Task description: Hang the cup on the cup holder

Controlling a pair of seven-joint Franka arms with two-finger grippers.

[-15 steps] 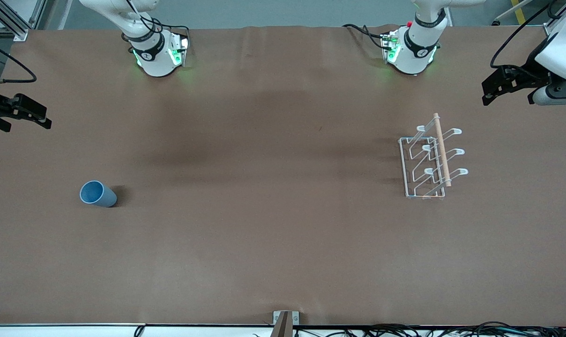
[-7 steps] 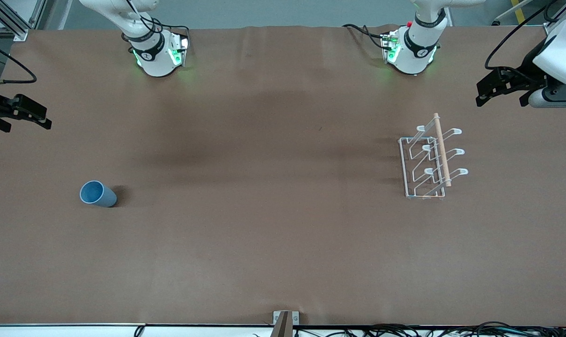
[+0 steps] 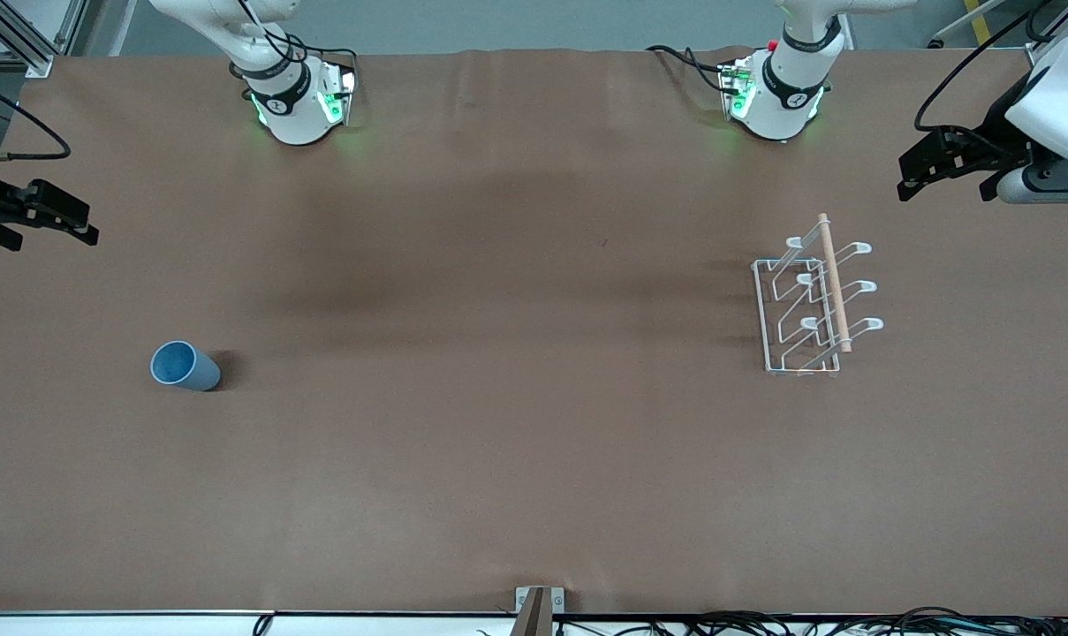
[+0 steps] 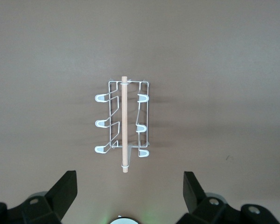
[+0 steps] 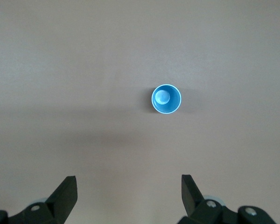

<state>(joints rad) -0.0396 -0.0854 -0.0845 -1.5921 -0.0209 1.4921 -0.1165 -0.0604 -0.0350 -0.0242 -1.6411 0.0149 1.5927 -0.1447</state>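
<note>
No legible writing: cup (image 3: 185, 367), cup holder (image 3: 812, 305)

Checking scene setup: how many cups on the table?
1. The cup stands upright, mouth up, toward the right arm's end of the table, apart from the cup holder. None hangs on the holder; nothing seems hidden.

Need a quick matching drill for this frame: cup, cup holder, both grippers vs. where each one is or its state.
Things:
1. cup
2. cup holder
3. left gripper
4. right gripper

Descriptions:
A. white wire, wooden dowel on top, no cup on it
B. open, above the table's edge at the cup's end
C. upright on the table, mouth up
D. open, above the table near the rack

Pairs: 1-C, 2-A, 3-D, 4-B
</note>
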